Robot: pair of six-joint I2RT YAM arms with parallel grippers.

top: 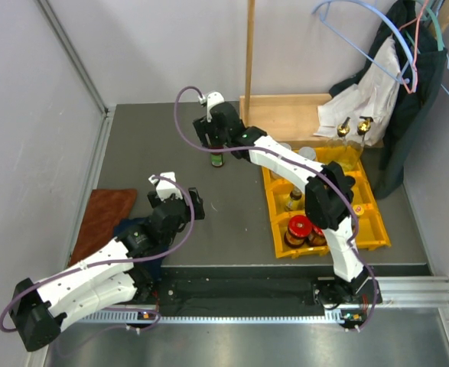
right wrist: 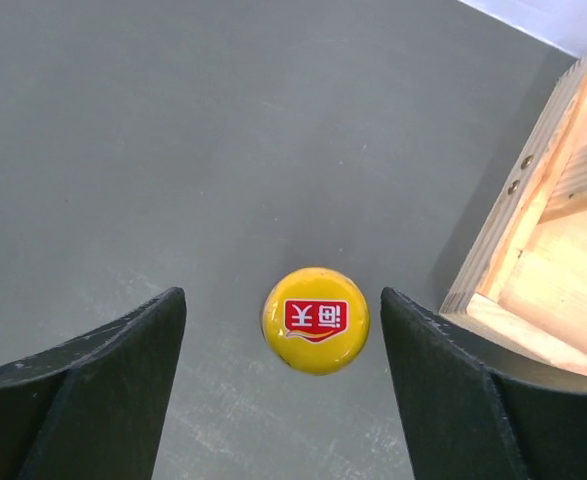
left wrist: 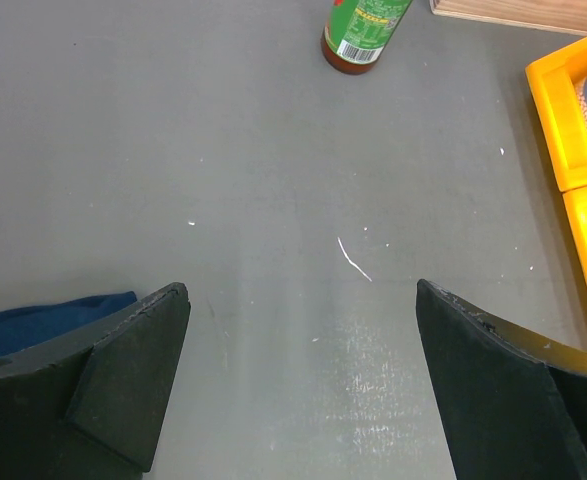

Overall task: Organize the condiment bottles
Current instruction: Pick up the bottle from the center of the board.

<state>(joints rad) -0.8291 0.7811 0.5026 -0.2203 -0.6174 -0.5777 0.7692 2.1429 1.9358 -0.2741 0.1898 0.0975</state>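
Note:
A dark bottle with a green label (top: pixel 217 160) stands upright on the grey table left of the wooden tray. Its foot shows at the top of the left wrist view (left wrist: pixel 358 35). My right gripper (top: pixel 213 142) hangs straight above it. In the right wrist view its yellow cap (right wrist: pixel 316 319) sits between the open fingers of that gripper (right wrist: pixel 283 298), with a gap on each side. Red-lidded jars (top: pixel 299 226) and a small bottle (top: pixel 294 200) stand in the yellow bin (top: pixel 366 200). Two gold-stoppered bottles (top: pixel 354 126) stand in its back right part. My left gripper (top: pixel 180 200) (left wrist: pixel 303 330) is open and holds nothing.
A wooden tray (top: pixel 285 115) (right wrist: pixel 553 260) with an upright post lies at the back, close to the bottle's right. An orange cloth (top: pixel 102 218) and a blue cloth (top: pixel 132 229) (left wrist: pixel 43 320) lie by the left arm. Clothes on hangers (top: pixel 408 76) fill the back right corner.

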